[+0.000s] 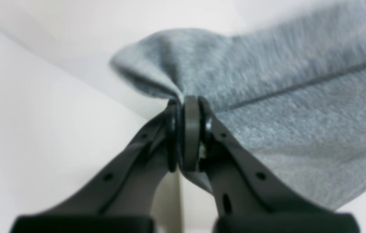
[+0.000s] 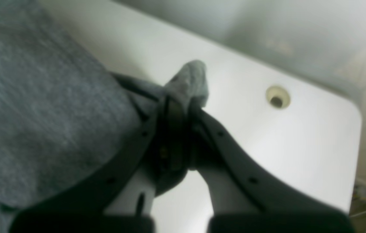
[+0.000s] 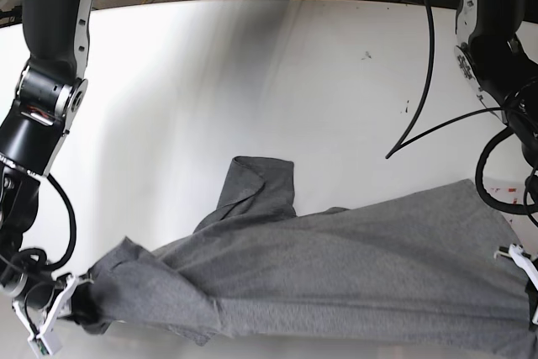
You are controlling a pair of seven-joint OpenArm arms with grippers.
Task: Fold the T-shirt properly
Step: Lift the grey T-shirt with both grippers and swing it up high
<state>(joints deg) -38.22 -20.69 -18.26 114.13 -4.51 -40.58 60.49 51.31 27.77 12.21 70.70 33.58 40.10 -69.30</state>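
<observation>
The heather-grey T-shirt [image 3: 336, 266] hangs stretched in a long band along the near edge of the white table [image 3: 252, 81], held between both grippers. In the base view my right gripper [image 3: 74, 298] is at the bottom left, shut on one bunched end of the cloth. At the bottom right, my left gripper [image 3: 523, 268] is shut on the other end. The left wrist view shows the left gripper [image 1: 186, 105] pinching a fold of the T-shirt [image 1: 299, 113]. In the right wrist view the right gripper [image 2: 178, 103] clamps a tuft of the T-shirt [image 2: 40, 113]. One sleeve [image 3: 256, 187] trails flat on the table behind the band.
A round hole [image 2: 277, 98] sits in the tabletop near its rounded corner in the right wrist view. A black cable [image 3: 424, 73] hangs down from the arm at the right of the base view. More cables lie beyond the table's far edge.
</observation>
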